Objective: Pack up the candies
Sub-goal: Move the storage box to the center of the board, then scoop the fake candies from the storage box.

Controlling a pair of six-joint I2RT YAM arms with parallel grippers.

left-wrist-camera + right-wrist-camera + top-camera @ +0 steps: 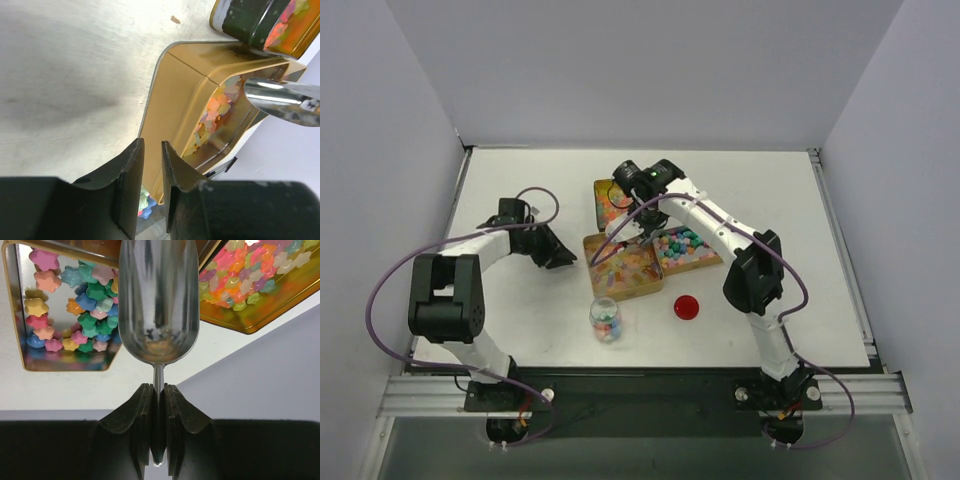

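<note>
Right end effector (158, 390) clamps a metal scoop (159, 300) by its handle above the candies (682, 246), which lie in gold tins (175, 100) mid-tabletop (760, 190); left end effector (152, 145), slightly parted and empty, sits at their 9 o'clock

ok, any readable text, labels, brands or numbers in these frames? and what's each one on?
No readable text in any view.
Shiny metal scoop: one small dark mark in the left wrist view, too blurred to read.
Gold rectangular tins: no lettering shows.
Clear glass jar: no label visible.
Flat red round lid: too small to tell.
</note>
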